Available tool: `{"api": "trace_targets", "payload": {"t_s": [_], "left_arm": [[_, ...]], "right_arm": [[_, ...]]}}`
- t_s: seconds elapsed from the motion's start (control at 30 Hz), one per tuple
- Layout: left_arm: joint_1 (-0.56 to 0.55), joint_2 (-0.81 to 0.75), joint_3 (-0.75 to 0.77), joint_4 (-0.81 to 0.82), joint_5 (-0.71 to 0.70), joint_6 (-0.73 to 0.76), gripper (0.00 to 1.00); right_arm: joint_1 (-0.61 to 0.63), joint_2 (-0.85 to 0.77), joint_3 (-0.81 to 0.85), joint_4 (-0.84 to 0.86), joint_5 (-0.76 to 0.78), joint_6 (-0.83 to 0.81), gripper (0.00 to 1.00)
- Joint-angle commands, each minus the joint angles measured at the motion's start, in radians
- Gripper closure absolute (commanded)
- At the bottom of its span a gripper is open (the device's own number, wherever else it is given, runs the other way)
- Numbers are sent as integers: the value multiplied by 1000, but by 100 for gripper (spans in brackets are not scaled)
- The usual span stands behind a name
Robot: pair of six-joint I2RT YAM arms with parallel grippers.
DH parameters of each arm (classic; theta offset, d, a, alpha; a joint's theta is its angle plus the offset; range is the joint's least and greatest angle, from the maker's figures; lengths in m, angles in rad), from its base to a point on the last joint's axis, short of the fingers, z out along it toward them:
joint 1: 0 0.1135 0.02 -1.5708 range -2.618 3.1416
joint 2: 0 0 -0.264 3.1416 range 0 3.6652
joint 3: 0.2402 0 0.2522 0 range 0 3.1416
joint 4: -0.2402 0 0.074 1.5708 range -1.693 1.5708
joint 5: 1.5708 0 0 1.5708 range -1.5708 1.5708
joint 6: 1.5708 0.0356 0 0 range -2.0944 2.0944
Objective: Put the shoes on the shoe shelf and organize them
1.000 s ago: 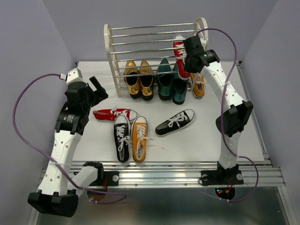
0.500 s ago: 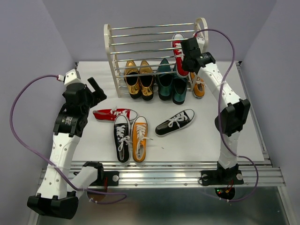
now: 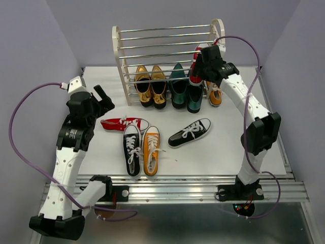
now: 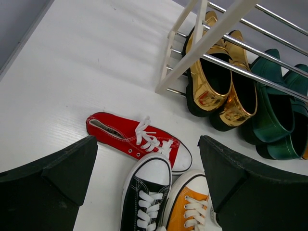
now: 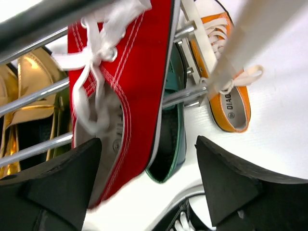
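Note:
The cream shoe shelf point(image 3: 120, 56) stands at the back. A red shoe point(image 3: 195, 76) point(image 5: 134, 86) leans on its rods at the right end, with my right gripper point(image 3: 202, 61) point(image 5: 149, 185) open just over its heel. An orange shoe point(image 3: 215, 93) point(image 5: 228, 96) sits on the table by the shelf's right leg. On the table lie another red shoe point(image 3: 123, 123) point(image 4: 137, 138), a black shoe point(image 3: 132, 149) point(image 4: 147, 195), an orange shoe point(image 3: 151, 151) point(image 4: 192, 209) and a second black shoe point(image 3: 190, 132). My left gripper point(image 3: 102, 96) point(image 4: 149, 178) hangs open above them, holding nothing.
A glossy gold pair point(image 3: 151, 86) point(image 4: 216, 82) and a dark green pair point(image 3: 186, 92) point(image 4: 274, 110) fill the shelf's bottom tier. The white table point(image 3: 223, 147) ends at a metal rail along the near edge. Grey walls close in on both sides.
My right gripper has opened and let go of the red shoe, which now rests on the shelf rods. The left arm has shifted only slightly.

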Motion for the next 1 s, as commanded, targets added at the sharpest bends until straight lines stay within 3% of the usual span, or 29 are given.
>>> {"api": "trace_targets", "payload": {"t_s": [0.0,0.13,0.37,0.87,0.97], "left_arm": [[-3,-25,-17,18,-11,18,2],[-3,-24,-33,21,-10,18,2],[-3,-25,-54,38,13,4,2],[-3,-45,-53,15,-10,9,3],[-1,-44,-49,12,-13,10,3]], "right_arm": [[-3,-175,-109,129,-94,33,7],[-3,-266,-183,152,-150,16,2],[-3,-332,-232,152,-165,-9,7],[-3,-114,-103,127,-156,-6,9],[-3,-84,-79,127,-139,-27,20]]}}
